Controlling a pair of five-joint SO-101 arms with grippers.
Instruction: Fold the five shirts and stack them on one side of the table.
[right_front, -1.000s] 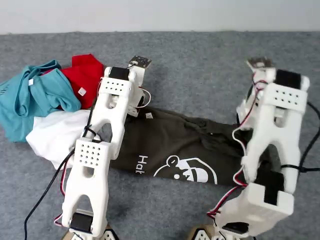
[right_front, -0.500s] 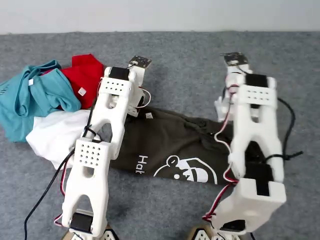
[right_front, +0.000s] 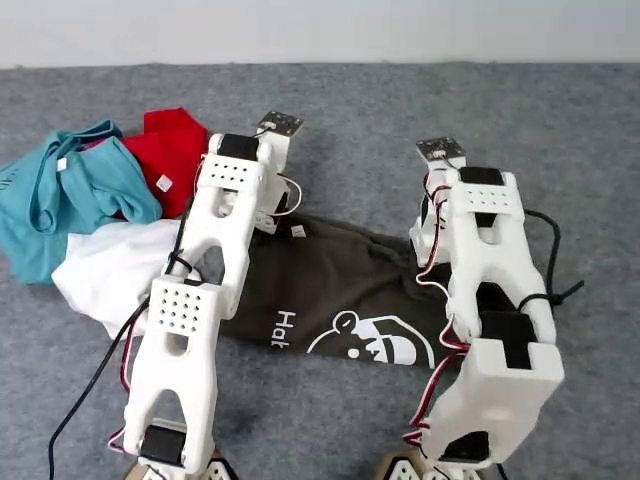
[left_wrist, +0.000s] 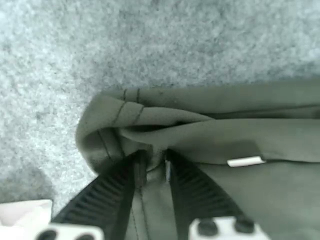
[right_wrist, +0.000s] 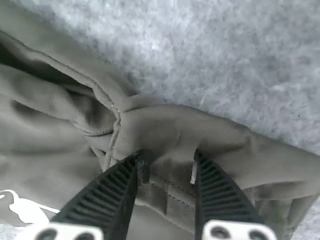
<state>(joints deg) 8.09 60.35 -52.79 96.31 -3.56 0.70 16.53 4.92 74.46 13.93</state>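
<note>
From the high view, the olive shirt (right_front: 340, 290) lies spread across the middle of the grey counter (right_front: 380, 120), with its white print facing up toward 6 o'clock. At 9 to 10 o'clock there is a loose heap of three more. The teal shirt (right_front: 60, 195) is farthest out and the red shirt (right_front: 170, 145) is just beside it toward 11 o'clock. The white shirt (right_front: 105, 265) lies below them, touching the olive shirt's 9 o'clock end. The left arm (right_front: 215, 240) reaches over that end of the olive shirt. The right arm (right_front: 490, 250) reaches over its 3 o'clock end, and the cloth runs underneath both arms.

In the left wrist view, the left jaws are clenched on a thin fold of the olive shirt (left_wrist: 225, 130), close to a stitched, rolled edge. A small white tag (left_wrist: 245, 161) sits on the cloth just beside them. Bare counter (left_wrist: 150, 45) lies beyond the shirt's edge.

In the right wrist view, the right jaws are part open over a thick, bunched ridge of the olive shirt (right_wrist: 165, 130). Cloth fills the gap between them and creases run in toward the tips. A stitched hem shows between the jaws, and grey counter (right_wrist: 250, 65) lies past the cloth.
</note>
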